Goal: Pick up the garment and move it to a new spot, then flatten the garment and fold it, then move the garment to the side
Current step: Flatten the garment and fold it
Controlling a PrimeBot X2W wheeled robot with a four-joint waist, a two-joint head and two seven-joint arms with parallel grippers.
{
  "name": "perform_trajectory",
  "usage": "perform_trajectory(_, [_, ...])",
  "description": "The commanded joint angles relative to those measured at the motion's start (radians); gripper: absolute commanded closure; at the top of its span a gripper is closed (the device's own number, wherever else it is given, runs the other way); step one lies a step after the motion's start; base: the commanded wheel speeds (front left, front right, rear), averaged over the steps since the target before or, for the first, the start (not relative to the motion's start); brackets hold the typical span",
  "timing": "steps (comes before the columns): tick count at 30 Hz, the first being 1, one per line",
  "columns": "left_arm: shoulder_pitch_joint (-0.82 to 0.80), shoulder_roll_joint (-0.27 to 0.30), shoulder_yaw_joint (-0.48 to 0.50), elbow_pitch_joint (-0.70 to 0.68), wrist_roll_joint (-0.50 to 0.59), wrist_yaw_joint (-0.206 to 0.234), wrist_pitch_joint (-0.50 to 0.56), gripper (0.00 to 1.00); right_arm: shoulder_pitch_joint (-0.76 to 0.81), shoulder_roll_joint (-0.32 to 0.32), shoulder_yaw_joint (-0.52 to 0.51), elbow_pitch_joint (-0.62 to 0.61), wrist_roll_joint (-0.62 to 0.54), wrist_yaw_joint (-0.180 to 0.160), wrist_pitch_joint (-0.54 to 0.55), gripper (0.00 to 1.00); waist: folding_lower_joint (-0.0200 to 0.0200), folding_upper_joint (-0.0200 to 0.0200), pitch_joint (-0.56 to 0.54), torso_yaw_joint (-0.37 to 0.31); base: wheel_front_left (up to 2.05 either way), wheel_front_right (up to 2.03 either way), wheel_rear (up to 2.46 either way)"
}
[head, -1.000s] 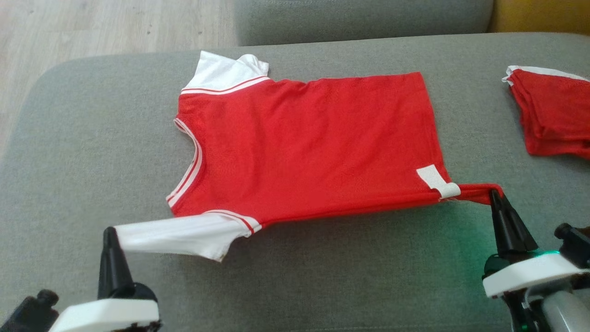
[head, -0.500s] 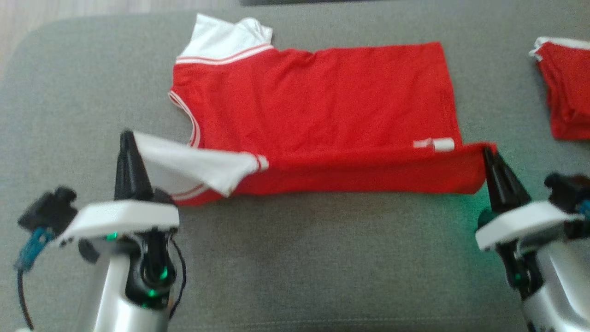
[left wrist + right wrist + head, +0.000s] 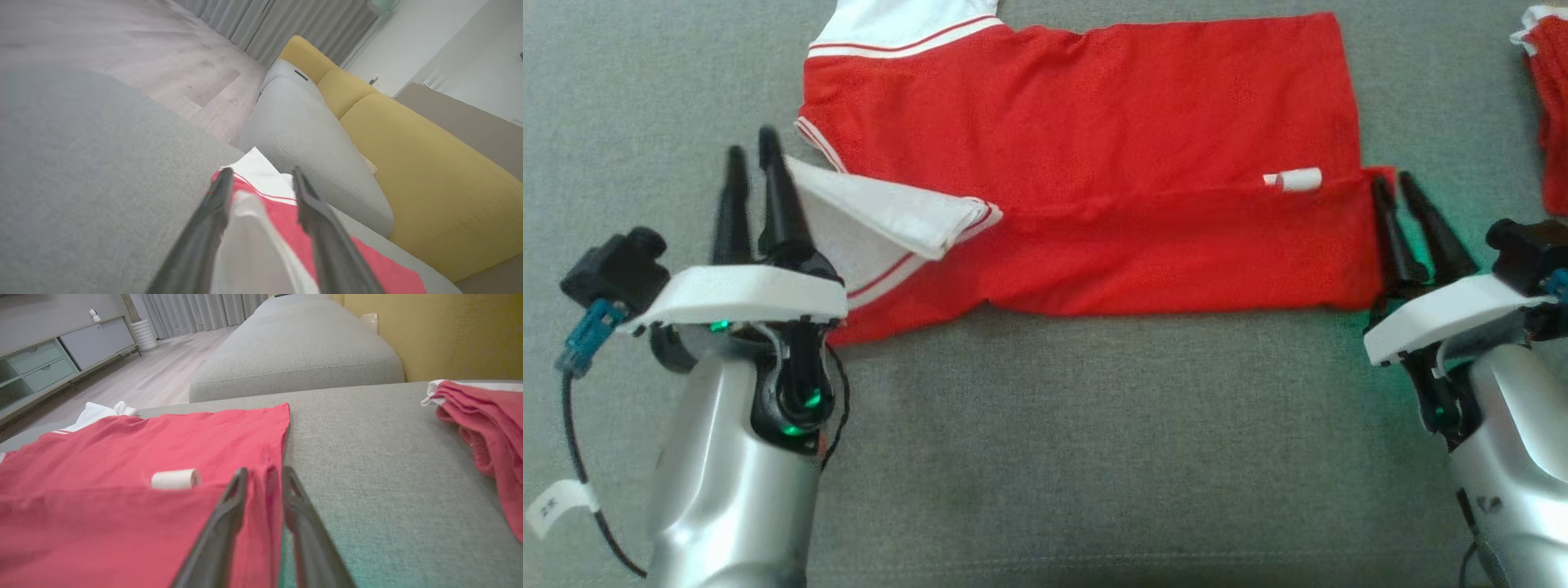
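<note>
Lying part-folded, red garment (image 3: 1094, 122), curled white label (image 3: 1293, 180)

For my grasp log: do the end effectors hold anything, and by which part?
Nothing seems held. Left end effector is open around the white sleeve of the shirt, right end effector open around its red hem corner.

- head view: soft even daylight; no hard shadows; slightly soft
- green glow on grey cushion (image 3: 1339, 343) beside right tool (image 3: 1390, 180)
- left wrist view: own fingers (image 3: 204, 237) badly out of focus; edges stretched by wide angle
- right wrist view: fingers (image 3: 216, 539) blurred; green tint on cushion beside them
</note>
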Motion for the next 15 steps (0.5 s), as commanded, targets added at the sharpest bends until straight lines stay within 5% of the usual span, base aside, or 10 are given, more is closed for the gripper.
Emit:
perform_trajectory(1, [-0.028,0.018,0.041,-0.042,0.035,-0.012,-0.005,0.0,-0.017,-0.011,0.016,-0.021,0.003,0.004,-0.024,0.0,-0.0003,0.0,-0.002,0.002,0.0,0.0,0.0])
perform_trajectory(8, [0.14,0.018,0.041,-0.138,0.238,-0.029,-0.005,0.0,0.027,0.012,0.002,-0.027,0.016,0.004,-0.074,0.0,-0.0003,0.0,-0.044,-0.002,0.0,0.0,0.0])
perform_trajectory(15, [0.262,0.024,0.006,0.017,0.319,-0.014,-0.005,0.0,0.084,0.032,0.0,-0.034,0.024,0.004,-0.085,0.0,-0.0003,0.0,-0.068,-0.008,0.0,0.0,0.0])
